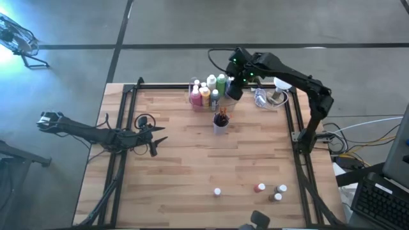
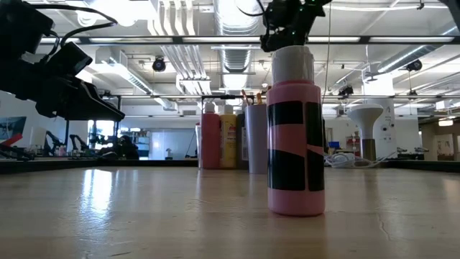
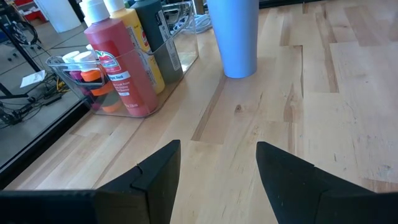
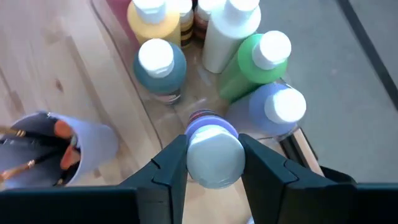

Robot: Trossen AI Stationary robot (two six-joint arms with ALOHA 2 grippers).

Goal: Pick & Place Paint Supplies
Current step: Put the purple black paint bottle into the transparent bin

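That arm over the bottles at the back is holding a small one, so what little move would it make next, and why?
Probably a short lowering, then letting go. The right gripper is shut on a small white-capped bottle, hanging over the clear bin where taller bottles stand, among them a green bottle and a yellow bottle. A free spot shows right under it. The left gripper waits open over bare table.

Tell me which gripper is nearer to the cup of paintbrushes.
Right. The right gripper, holding a small white-capped bottle, hangs above the bin of bottles, just behind the cup. The left gripper, open, sits farther off toward the table's left side.
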